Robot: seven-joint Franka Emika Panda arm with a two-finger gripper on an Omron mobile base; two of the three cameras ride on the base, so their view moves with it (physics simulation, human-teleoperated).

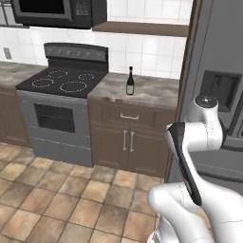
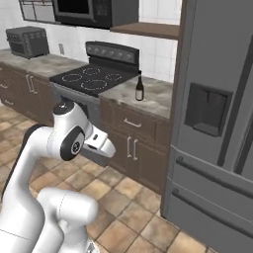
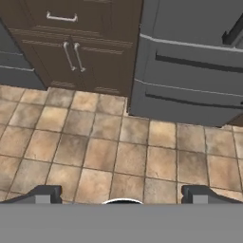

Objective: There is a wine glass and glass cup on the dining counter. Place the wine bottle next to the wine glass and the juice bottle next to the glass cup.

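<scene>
While the arm was folded close over its base, the wine bottle (image 1: 130, 81) stood upright on the marbled kitchen counter (image 1: 147, 90), just beside the black stove (image 1: 64, 80) and well short of the grey refrigerator (image 2: 217, 123). From the hand camera the gripper (image 3: 121, 195) pointed down at the tiled floor (image 3: 95, 152) with its two dark tips spread wide and nothing between them, facing the brown cabinet doors (image 3: 71, 57) below that counter. By my judgement the step in hand was the approach for the first pickup, with the bottle well apart from the hand and nothing yet moved toward the dining counter. To do it well, the base would need to close in squarely on the cabinet front so the bottle sat within easy reach, and the hand would have to lift and level out before going in. The jaws should come around the bottle's body below the neck, from the side, since a tall slim bottle tips readily if nudged high or struck by one finger first.
</scene>
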